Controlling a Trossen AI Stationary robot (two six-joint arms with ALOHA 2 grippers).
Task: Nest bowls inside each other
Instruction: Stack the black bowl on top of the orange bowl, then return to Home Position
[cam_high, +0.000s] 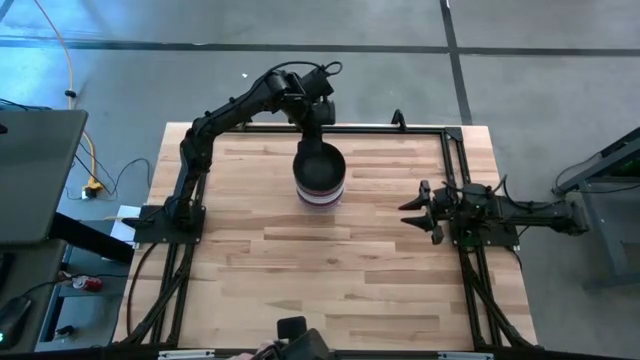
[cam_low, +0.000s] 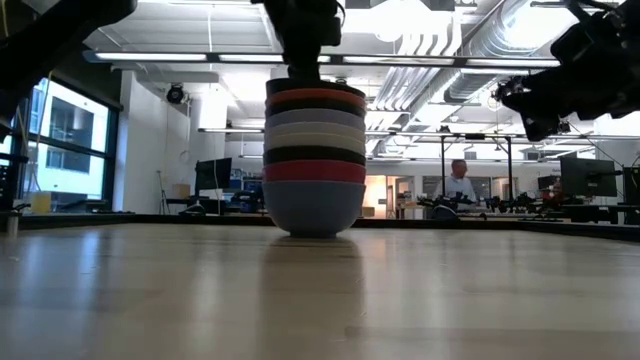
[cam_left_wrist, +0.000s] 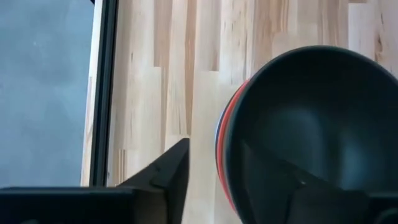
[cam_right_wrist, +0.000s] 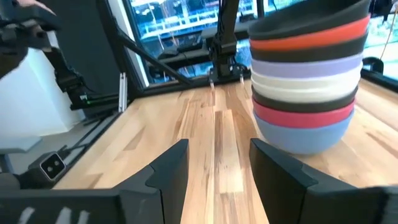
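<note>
Several bowls sit nested in one upright stack (cam_high: 319, 178) (cam_low: 314, 160) (cam_right_wrist: 308, 81) on the far middle of the wooden table. A black bowl (cam_left_wrist: 311, 112) is on top, with red, black, lavender, white, black and magenta below it, and a blue bowl at the bottom rests on the wood. My left gripper (cam_high: 312, 120) (cam_low: 303, 60) (cam_left_wrist: 239, 186) hangs open over the stack's far rim, one finger inside the top bowl and one outside. My right gripper (cam_high: 418, 210) (cam_right_wrist: 217, 168) waits open to the stack's right, above the table. My left gripper comes from above and stands astride the top black bowl's far rim (cam_left_wrist: 231, 162). Bare wood shows between the outer finger (cam_left_wrist: 168, 177) and the rim. I cannot tell whether the inner finger (cam_left_wrist: 292, 193) touches the bowl's inner wall.
A black frame rail (cam_high: 330, 128) runs around the table's edges, with a clamp (cam_high: 398, 118) at the far edge. A black handheld device shows at the near edge. Bare wood lies near and left of the stack. A person (cam_low: 460, 182) sits far behind the table.
</note>
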